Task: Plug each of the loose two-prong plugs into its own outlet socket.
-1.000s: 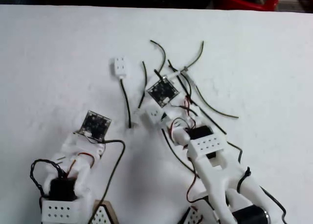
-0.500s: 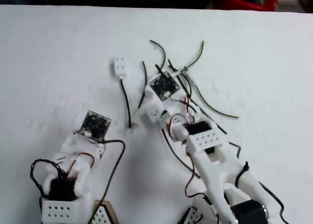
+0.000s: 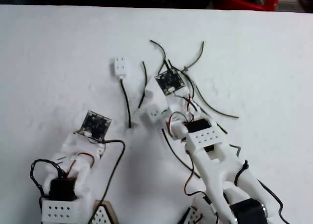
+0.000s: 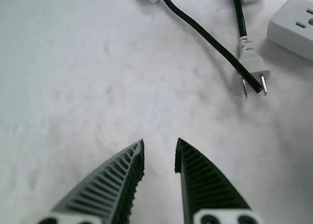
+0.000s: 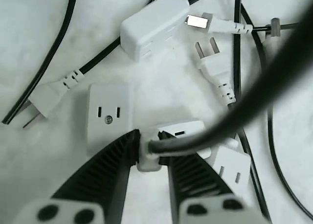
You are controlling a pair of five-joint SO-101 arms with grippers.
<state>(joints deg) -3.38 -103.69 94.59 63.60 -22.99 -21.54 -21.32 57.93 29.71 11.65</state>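
Now the right tool (image 5: 149, 143) is clamped on a white connector (image 5: 146, 161) with a black cord, just beside a flat outlet socket (image 5: 108, 117) lying on the tabletop (image 5: 29, 175). A loose two-prong plug (image 5: 46, 99) lies near that socket. The left tool (image 4: 159, 145) hangs slightly parted and empty over the tabletop, apart from a second plug (image 4: 253, 67).

White arms (image 3: 215, 172), red-black wires (image 3: 171, 122), dark ribbed claw (image 4: 159, 142) (tapered)
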